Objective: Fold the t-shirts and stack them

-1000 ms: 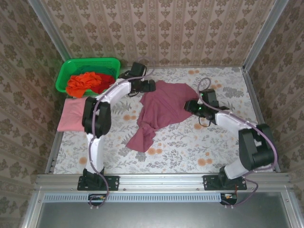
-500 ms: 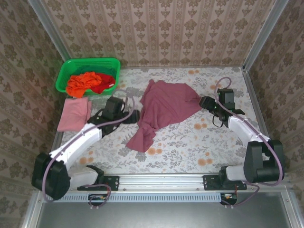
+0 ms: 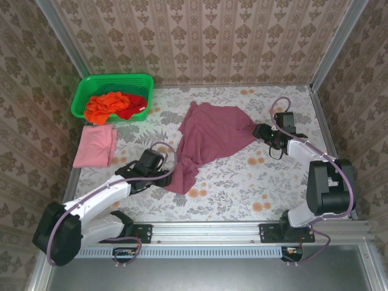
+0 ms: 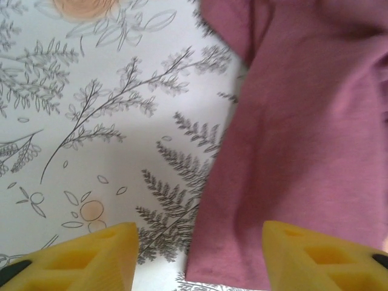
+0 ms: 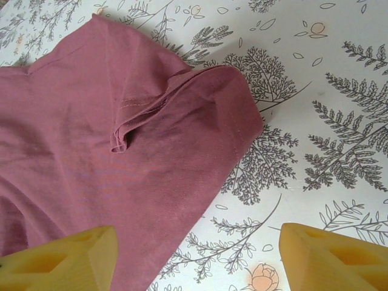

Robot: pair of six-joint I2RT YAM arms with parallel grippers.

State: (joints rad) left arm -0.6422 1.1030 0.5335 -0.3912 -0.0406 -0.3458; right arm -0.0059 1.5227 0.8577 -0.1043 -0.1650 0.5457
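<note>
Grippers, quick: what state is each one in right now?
Left gripper: open, fingers straddling the maroon shirt edge, holding nothing.
Right gripper: open by the shirt's sleeve, holding nothing.

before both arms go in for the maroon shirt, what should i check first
1. Left gripper open, straddling the maroon shirt's lower corner: ok
2. Right gripper open, facing the sleeve: ok
3. Maroon shirt lying flat: not ok, rumpled, sleeve creased over
4. Pink shirt folded, apart on the left: ok
5. Orange shirt and red shirt inside the green basket: ok
</note>
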